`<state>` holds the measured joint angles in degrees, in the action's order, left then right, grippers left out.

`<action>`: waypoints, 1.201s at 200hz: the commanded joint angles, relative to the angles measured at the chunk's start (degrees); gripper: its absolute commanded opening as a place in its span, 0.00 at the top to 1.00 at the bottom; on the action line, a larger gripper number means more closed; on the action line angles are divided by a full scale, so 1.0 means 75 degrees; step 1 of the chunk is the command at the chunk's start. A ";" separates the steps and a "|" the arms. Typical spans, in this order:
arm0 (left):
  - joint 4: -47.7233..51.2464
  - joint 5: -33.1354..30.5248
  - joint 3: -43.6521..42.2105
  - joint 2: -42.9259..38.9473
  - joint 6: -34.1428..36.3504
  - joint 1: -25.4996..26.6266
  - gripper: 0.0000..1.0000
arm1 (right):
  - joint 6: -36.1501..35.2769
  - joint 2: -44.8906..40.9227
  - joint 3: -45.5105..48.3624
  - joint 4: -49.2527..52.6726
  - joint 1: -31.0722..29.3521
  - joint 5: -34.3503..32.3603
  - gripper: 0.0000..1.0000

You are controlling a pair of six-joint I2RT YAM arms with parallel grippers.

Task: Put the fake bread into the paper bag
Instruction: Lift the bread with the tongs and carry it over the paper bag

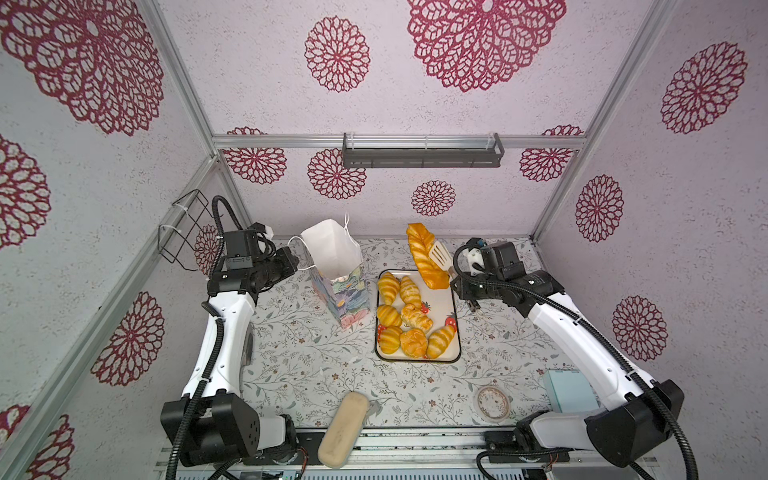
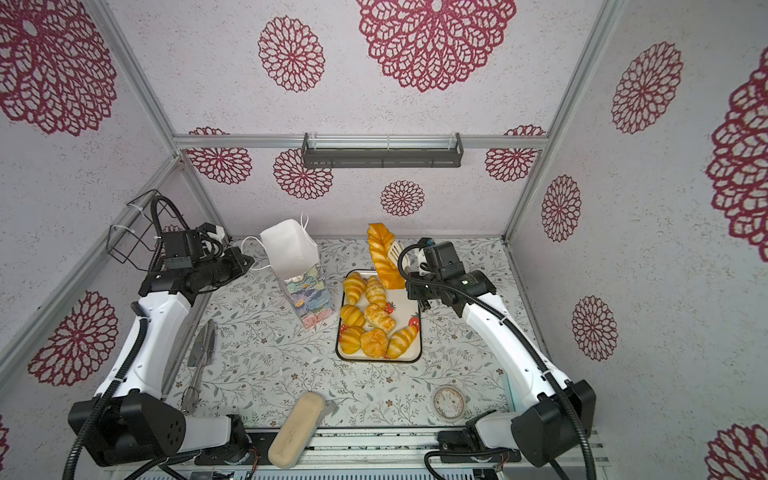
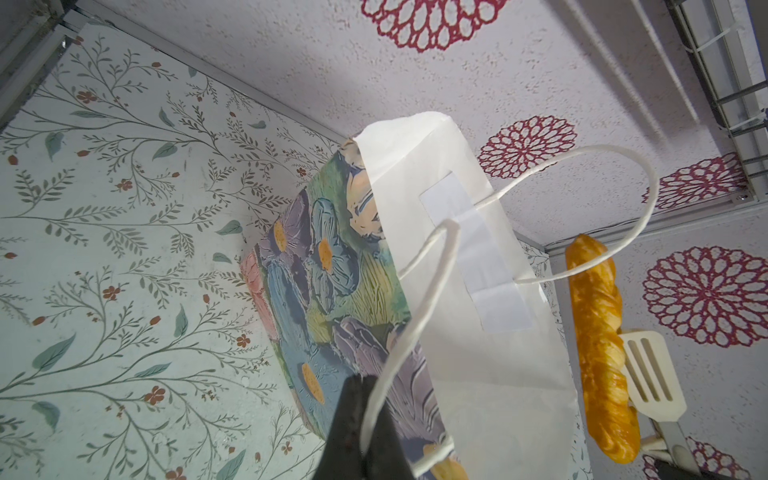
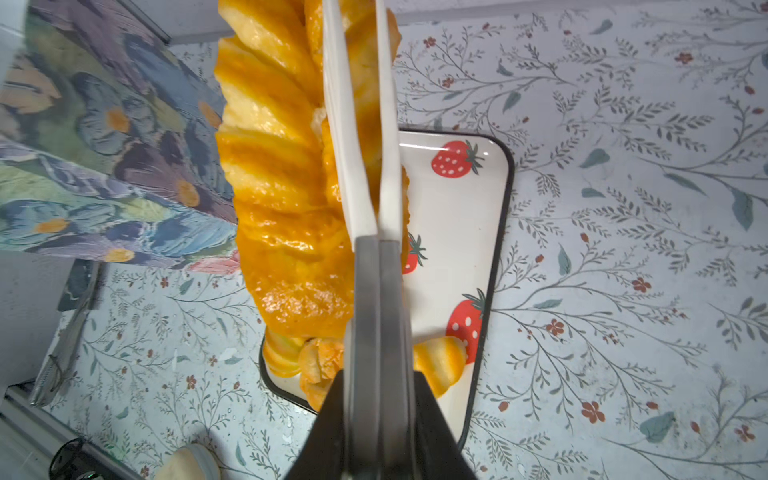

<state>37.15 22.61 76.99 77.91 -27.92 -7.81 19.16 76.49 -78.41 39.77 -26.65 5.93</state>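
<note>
- Far left of both top views: an empty-looking black wire basket (image 1: 183, 232) hangs on the side wall, just behind the left arm.
- Left of centre: the left gripper (image 1: 294, 259) is pinched tight on a white cord handle (image 3: 453, 237) of the paper bag; the left wrist view shows the cord running between the closed black fingers.
- Lower left, in a top view: a steel utensil (image 2: 201, 353) lies flat on the floral table beside the left arm.
- Just left of centre: the paper bag (image 1: 345, 299) stands upright on the table, white mouth open, painted flowers on its outside, right beside the tray but not touching it.
- Bottom centre: a long pale beige block (image 1: 343, 428) lies slanted over the table's front edge.
- Centre: seven small pastries (image 1: 417, 318) sit crowded on a strawberry-printed tray (image 1: 442, 297), all outside the bag.
- Above the tray's far end: the long braided loaf (image 1: 424, 259) hangs tilted in the air, to the right of the bag's mouth and clear of it.
- Beside it: cream slotted tongs (image 1: 440, 254) squeeze the loaf between their blades.
- Right of centre: the right gripper (image 4: 376, 390) is clamped on the tongs' steel handles, which are pressed together.
- Lower right: a tape roll (image 1: 492, 403) lies flat on the table, with a pale blue box (image 1: 569, 390) partly hidden under the right arm.
</note>
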 commanded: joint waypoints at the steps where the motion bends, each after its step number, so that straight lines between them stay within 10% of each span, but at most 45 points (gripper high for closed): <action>1: -0.0096 0.0044 -0.0064 -0.0097 -0.0036 -0.0025 1.00 | 0.0129 -0.0152 -0.0668 -0.0170 -0.0241 -0.0146 0.82; 240: -0.0136 0.0064 -0.0129 -0.0147 -0.0033 -0.0048 1.00 | -0.0404 0.2724 -0.5324 -0.0170 -0.2734 -0.0086 0.82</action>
<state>37.10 22.68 76.86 77.69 -27.92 -7.81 17.54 96.03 -113.14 43.53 -45.50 3.64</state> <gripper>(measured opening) 0.047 0.221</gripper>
